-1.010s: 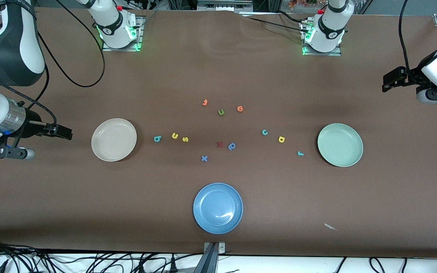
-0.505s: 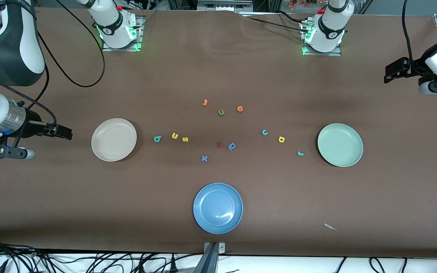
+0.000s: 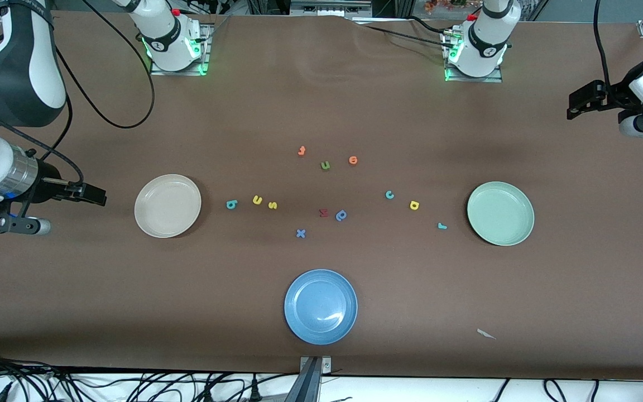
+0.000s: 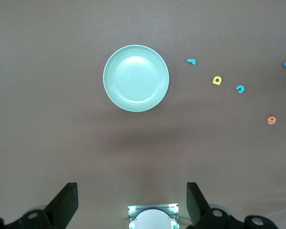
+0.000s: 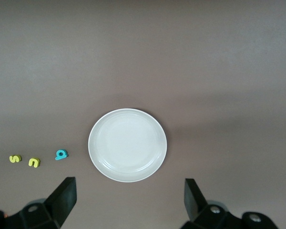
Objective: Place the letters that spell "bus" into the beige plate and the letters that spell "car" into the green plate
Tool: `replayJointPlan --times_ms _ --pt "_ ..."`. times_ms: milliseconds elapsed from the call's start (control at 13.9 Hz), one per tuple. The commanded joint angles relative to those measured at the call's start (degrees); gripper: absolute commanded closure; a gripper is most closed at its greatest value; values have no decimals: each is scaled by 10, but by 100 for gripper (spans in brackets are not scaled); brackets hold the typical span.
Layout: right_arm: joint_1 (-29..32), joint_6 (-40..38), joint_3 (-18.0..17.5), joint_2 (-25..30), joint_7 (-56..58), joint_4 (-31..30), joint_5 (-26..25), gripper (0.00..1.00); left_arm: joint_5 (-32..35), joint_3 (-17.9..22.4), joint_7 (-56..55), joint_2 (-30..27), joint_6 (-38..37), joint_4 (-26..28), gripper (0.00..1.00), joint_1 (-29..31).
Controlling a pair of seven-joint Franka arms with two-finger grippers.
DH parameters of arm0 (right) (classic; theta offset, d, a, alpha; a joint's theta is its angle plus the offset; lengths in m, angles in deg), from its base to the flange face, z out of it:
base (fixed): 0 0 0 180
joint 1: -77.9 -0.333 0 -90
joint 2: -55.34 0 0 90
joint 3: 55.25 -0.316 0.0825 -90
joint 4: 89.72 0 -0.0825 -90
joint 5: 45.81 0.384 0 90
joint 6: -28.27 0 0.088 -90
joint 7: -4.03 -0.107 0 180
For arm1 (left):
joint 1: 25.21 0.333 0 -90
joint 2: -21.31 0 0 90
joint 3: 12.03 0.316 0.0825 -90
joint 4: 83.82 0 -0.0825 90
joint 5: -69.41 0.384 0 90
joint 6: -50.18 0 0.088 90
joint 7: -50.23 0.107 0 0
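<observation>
Note: both plates empty. Teal b point(image 3: 231, 205) beside beige plate point(image 3: 167, 205), away from right gripper point(image 3: 94, 194), agape. Teal r point(image 3: 441, 226) beside green plate point(image 3: 500, 213); left gripper point(image 3: 581, 106) agape, well apart.

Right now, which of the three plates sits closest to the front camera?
The blue plate; it lies lowest in the front view, while the beige plate and green plate sit farther back.

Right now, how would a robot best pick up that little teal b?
Probably straight down from above: the teal b lies flat on the table, too low for a side approach. Pinch across its straight stem, using the open right tool, which is near it.
</observation>
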Motion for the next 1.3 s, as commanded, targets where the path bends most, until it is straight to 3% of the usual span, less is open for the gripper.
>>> replayJointPlan --times_ms 0,722,1227 --pt "2 -6 -1 9 -4 -5 9 0 -17 4 10 5 -13 -12 0 2" --pt "2 -6 -1 9 -4 -5 9 0 -16 4 15 2 4 -5 0 5" --pt "-1 -5 -3 8 -6 -5 5 0 -15 4 15 -21 21 31 0 5"
